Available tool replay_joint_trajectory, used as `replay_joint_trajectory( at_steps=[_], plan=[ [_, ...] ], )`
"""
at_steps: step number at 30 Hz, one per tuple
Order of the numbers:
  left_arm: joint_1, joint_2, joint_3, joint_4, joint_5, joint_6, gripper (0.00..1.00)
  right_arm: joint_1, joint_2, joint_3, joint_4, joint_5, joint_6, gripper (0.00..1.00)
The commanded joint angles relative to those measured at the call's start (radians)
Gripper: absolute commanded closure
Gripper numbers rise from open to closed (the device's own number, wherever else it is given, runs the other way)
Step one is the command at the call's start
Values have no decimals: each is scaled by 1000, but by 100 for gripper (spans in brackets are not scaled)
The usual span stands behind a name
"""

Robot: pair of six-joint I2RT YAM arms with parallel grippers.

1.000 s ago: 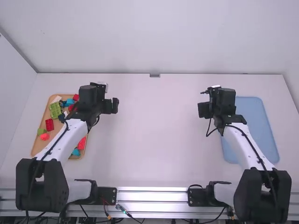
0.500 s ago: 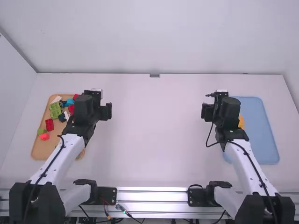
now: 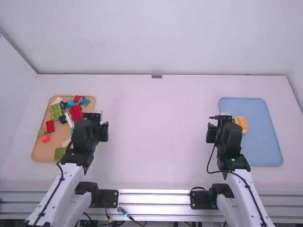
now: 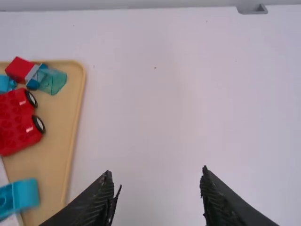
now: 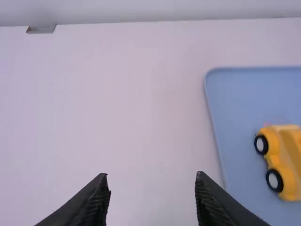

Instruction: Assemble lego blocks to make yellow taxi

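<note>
Right wrist view: you can see the yellow car [image 5: 285, 162] lying inside the blue tray [image 5: 235, 80], near the rim on the robot's left. Its body is a warm yellow, and two black wheels [image 5: 261, 144] with pale hubs line the side facing that rim. The middle of the body is a smooth, lighter yellow slope, while the rest runs past the edge of this view, so you cannot tell how its far side looks. In the high view you find the car just beside the right arm's wrist, partly covered by it.

Your right gripper [image 3: 211, 133] hangs over the white table [image 3: 156, 142], to the left of the blue tray. Its two fingers are about half open with nothing between them. Your left gripper [image 3: 102, 132] is above the table beside the wooden tray [image 3: 39, 150], its fingers also about half open and holding nothing.

The wooden tray holds a loose mix: a green block [image 3: 56, 111], a red brick [image 3: 50, 126], and a red studded piece [image 4: 14, 125] with black wheels. You can also make out a see-through teal piece [image 4: 55, 82] near the tray's far rim.
</note>
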Motion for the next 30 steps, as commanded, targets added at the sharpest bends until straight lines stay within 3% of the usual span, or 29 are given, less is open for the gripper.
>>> replay_joint_trajectory(
  at_steps=[1,14,20,30],
  plan=[
    [4,-68,-61,2,-5,7,59,-2,-64,-65,3,-1,7,60],
    [4,-363,-356,2,-5,7,89,-2,-355,-353,3,-1,7,89],
    [4,-469,-373,2,-5,7,99,-2,-460,-353,3,-1,7,100],
    [4,-622,-373,2,-5,7,100,-2,-610,-353,3,-1,7,100]
  ],
)
